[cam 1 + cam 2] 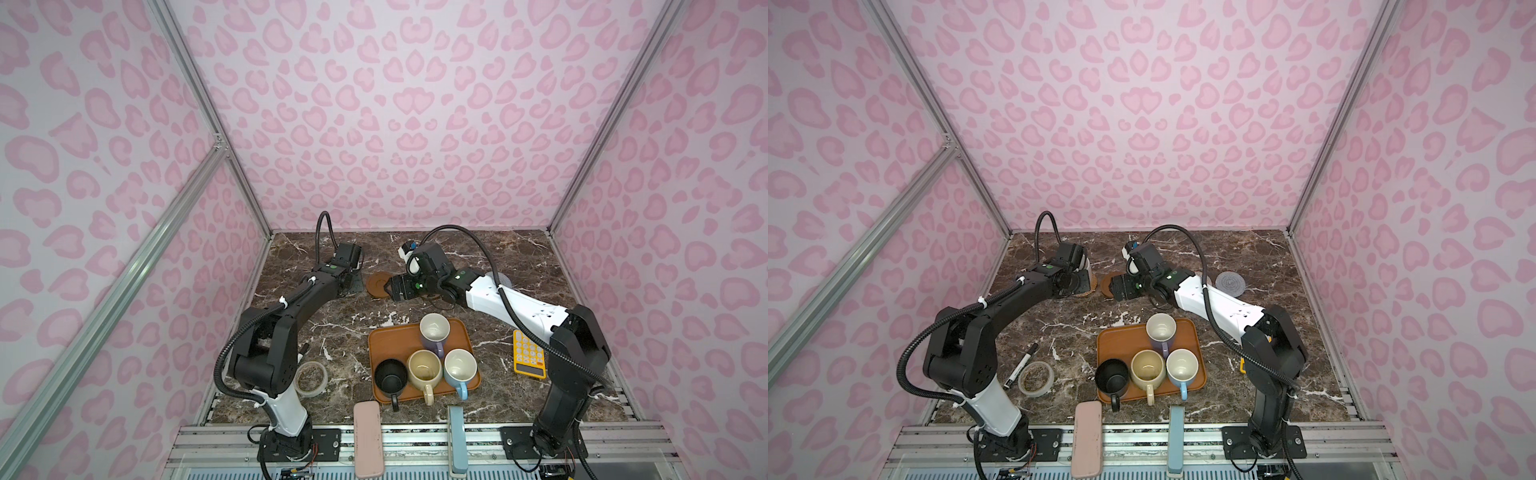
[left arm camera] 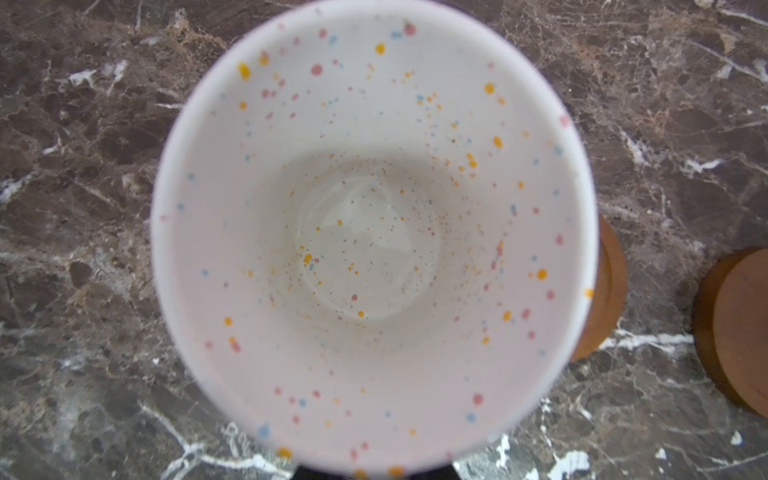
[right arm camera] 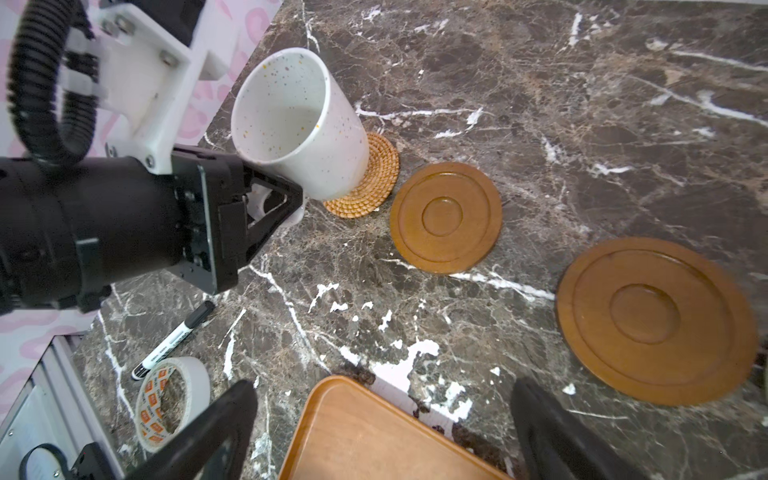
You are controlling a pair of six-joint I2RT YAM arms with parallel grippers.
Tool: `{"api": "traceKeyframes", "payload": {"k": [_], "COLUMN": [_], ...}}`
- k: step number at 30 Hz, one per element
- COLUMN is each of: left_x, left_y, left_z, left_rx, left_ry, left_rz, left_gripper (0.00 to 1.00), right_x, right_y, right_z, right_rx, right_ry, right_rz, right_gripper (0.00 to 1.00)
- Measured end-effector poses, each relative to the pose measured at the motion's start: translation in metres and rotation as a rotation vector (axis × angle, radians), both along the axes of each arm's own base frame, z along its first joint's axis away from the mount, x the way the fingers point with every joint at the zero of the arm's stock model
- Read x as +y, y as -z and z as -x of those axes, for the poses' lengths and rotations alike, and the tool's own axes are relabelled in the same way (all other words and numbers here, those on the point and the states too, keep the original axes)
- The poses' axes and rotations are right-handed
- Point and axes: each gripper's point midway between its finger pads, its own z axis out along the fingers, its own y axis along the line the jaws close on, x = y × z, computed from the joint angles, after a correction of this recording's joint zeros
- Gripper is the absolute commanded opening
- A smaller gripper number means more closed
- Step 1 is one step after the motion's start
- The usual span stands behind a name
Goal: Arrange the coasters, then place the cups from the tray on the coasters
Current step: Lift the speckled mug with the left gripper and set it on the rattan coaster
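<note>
White cup clamped by left end effector, visible from right wrist, right end effector agape

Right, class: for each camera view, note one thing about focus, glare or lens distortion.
Left wrist view: the speckled mug fills the frame, its rim soft, a pale sheen on its bottom. Right wrist view: wide-angle stretch, the nearer wooden coaster blurred at its edge. Both top views: the frame rails splay outward.

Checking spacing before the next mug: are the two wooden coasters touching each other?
Apart. The right wrist view shows bare marble between the wooden coaster next to the rattan coaster and the second wooden coaster.
</note>
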Motion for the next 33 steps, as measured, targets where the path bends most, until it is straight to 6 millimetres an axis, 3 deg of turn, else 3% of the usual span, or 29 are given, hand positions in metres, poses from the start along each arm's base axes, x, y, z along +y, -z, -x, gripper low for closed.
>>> {"api": "traceKeyframes", "payload": {"k": [6, 22, 24, 28, 30, 33], "left_x": [0.002, 0.003, 0.004, 0.005, 0.006, 0.006], "left_y": [0.014, 0.029, 0.029, 0.031, 0.031, 0.030], "left_z": [-0.007, -0.011, -0.011, -0.010, -0.013, -0.015], "left_rx": [0.028, 0.058, 0.059, 0.053, 0.044, 0.030], "left_ry": [0.015, 0.017, 0.015, 0.012, 0.009, 0.001], "left_rz": [0.012, 0.022, 0.021, 0.020, 0.022, 0.026], "left_gripper": [0.03, 0.03, 0.09, 0.31, 0.47, 0.61], "right_x": [-0.004, -0.011, -0.012, -0.011, -0.012, -0.013], "right_y": [0.001, 0.009, 0.007, 0.006, 0.006, 0.005], "right_z": [-0.014, -0.015, -0.015, -0.014, -0.013, -0.012], "right_rx": [0.002, 0.022, 0.020, 0.021, 0.022, 0.022], "right_ry": [0.009, 0.008, 0.008, 0.005, 0.005, 0.005], "right_rz": [0.010, 0.023, 0.021, 0.018, 0.019, 0.022], "right_gripper": [0.98, 0.98, 0.98, 0.98, 0.98, 0.99]}}
